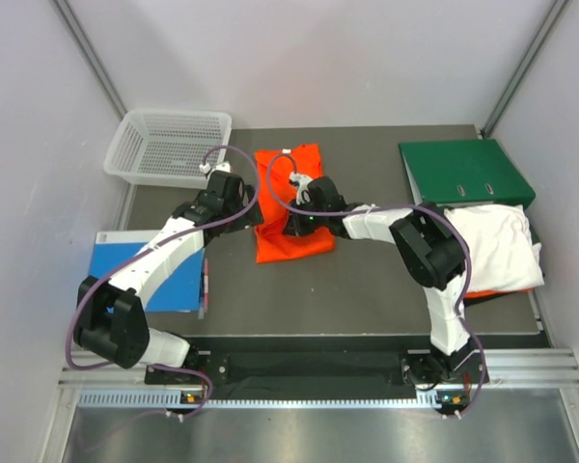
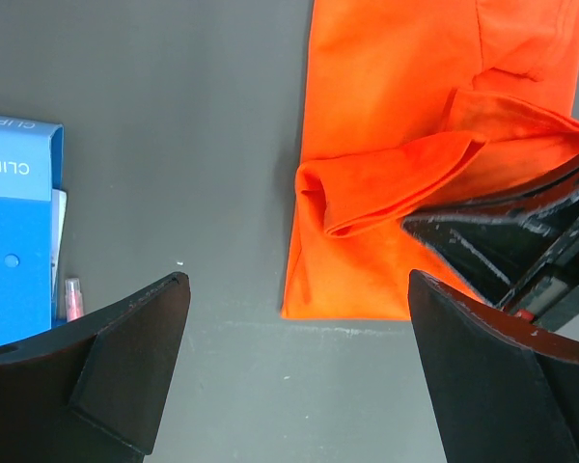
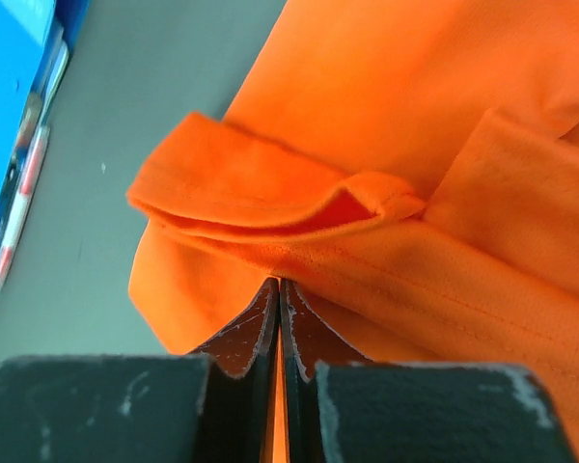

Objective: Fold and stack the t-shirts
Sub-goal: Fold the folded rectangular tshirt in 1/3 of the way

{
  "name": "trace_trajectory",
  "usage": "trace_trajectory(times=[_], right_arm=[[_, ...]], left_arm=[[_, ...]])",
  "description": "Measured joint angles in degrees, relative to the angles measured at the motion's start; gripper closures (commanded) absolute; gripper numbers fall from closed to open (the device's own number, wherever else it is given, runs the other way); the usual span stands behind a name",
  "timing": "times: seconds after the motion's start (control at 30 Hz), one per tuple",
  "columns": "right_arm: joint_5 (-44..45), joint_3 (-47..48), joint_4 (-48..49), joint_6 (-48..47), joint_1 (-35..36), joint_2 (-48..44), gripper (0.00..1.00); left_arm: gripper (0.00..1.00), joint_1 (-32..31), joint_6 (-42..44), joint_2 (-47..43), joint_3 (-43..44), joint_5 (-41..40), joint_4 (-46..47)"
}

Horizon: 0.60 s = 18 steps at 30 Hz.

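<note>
Top external view shows the dark table [image 1: 367, 289] with one orange t-shirt [image 1: 275, 246] spread directly under the right gripper [image 3: 278, 289]. The white t-shirt [image 1: 492, 241] lies on a heap well off to that gripper's outer side, likely because the shirts are handled one at a time. The right gripper is clenched on the orange cloth just below a doubled sleeve fold [image 3: 270, 207], a pinch placed, I judge, to carry that flap over, while the left gripper [image 2: 296, 289] hangs released by the shirt's left edge, grasping nothing, probably ready to pin or take that side.
</note>
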Motion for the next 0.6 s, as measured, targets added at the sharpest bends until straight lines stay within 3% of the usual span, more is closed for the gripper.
trace_trajectory(times=[0.43,0.53,0.57,0.6], right_arm=[[14.88,17.05,2.51,2.51,-0.46,7.13,1.00],[17.40,17.49,3.74,2.45,-1.05,6.12,0.81],[18.16,16.11,3.85,2.47,-1.36,4.98,0.64],[18.73,13.75,4.15,2.56,-1.79,3.32,0.56]], left_arm=[[0.01,0.00,-0.17,0.04,-3.02,-0.50,-0.22],[0.01,0.00,-0.66,-0.02,-5.03,0.02,-0.04],[0.01,0.00,-1.03,-0.04,-5.88,0.46,0.20],[0.01,0.00,-1.64,-0.15,-6.99,1.05,0.70]])
